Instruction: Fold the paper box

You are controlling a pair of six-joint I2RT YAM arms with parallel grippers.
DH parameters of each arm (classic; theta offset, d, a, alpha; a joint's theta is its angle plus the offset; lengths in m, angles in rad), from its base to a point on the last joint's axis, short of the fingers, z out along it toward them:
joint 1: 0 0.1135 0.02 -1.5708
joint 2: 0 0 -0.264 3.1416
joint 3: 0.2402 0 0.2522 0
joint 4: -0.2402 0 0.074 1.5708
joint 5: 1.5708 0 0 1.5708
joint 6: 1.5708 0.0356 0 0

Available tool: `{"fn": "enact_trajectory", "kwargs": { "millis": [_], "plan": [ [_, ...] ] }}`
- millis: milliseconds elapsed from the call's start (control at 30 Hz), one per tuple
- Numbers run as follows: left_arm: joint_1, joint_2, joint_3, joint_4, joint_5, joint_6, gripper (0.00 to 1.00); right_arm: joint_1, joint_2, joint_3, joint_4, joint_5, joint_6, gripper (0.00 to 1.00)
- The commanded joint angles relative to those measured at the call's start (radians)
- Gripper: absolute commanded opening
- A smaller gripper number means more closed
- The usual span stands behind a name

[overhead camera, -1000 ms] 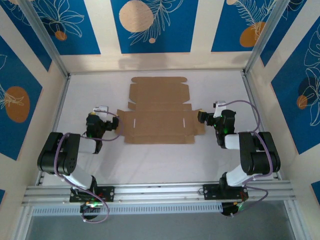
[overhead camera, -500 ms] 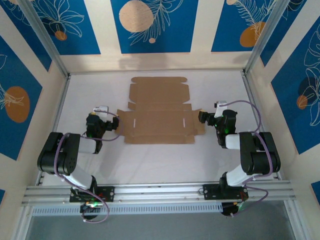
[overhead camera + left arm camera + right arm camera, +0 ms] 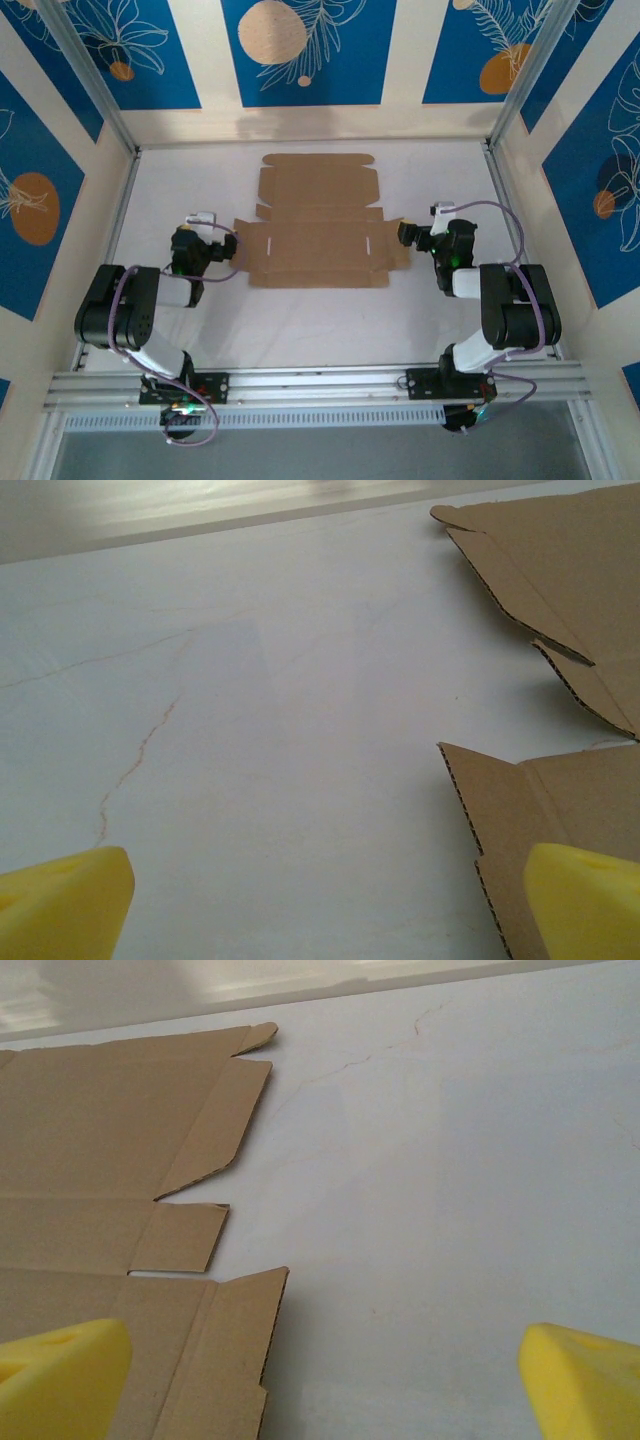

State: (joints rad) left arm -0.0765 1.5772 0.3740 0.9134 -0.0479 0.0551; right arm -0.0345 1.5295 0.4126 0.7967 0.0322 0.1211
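While the paper box (image 3: 318, 225) lies flat and unfolded on the counter (image 3: 300, 320), the right end effector (image 3: 405, 233) is seen kept at its right flap (the left end effector (image 3: 230, 248) is kept at its left flap), both spread wide and empty, so folding is judged unstarted.
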Motion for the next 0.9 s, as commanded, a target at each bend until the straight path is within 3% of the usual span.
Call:
{"fn": "enact_trajectory", "kwargs": {
  "millis": [0,67,233,333,467,600,633,667,733,833,867],
  "plan": [
    [0.016,-0.02,0.008,0.0,0.03,0.0,1.0,-0.002,-0.012,-0.002,0.019,-0.018,-0.001,0.99],
    [0.016,-0.042,0.008,-0.014,0.008,-0.01,1.0,-0.007,-0.035,-0.002,0.004,-0.014,0.011,0.99],
    [0.014,-0.249,0.006,-0.179,-0.23,-0.087,1.0,0.044,-0.249,0.212,-0.502,0.136,-0.006,0.99],
    [-0.023,-0.393,0.049,-0.239,-0.319,-0.062,1.0,0.115,-0.333,0.351,-0.717,0.183,0.008,0.99],
    [-0.185,-0.512,0.185,-0.424,-0.249,0.07,1.0,0.277,-0.425,0.481,-0.924,0.282,0.0,0.99],
    [-0.39,-0.585,0.401,-0.802,-0.281,-0.037,1.0,0.485,-0.471,0.673,-1.202,0.519,0.046,0.99],
    [-0.452,-0.589,0.471,-0.936,-0.312,-0.054,1.0,0.503,-0.467,0.749,-1.315,0.521,0.095,0.99],
    [-0.5,-0.585,0.537,-1.052,-0.35,-0.078,1.0,0.495,-0.461,0.815,-1.411,0.471,0.152,0.99],
    [-0.531,-0.561,0.692,-1.351,-0.339,-0.248,1.0,0.413,-0.456,0.911,-1.55,0.181,0.213,0.99],
    [-0.525,-0.551,0.736,-1.508,-0.377,-0.414,1.0,0.196,-0.508,0.816,-1.438,-0.238,0.399,0.99],
    [-0.51,-0.57,0.709,-1.513,-0.34,-0.475,1.0,0.132,-0.506,0.786,-1.416,-0.301,0.454,0.98]
  ]
}}
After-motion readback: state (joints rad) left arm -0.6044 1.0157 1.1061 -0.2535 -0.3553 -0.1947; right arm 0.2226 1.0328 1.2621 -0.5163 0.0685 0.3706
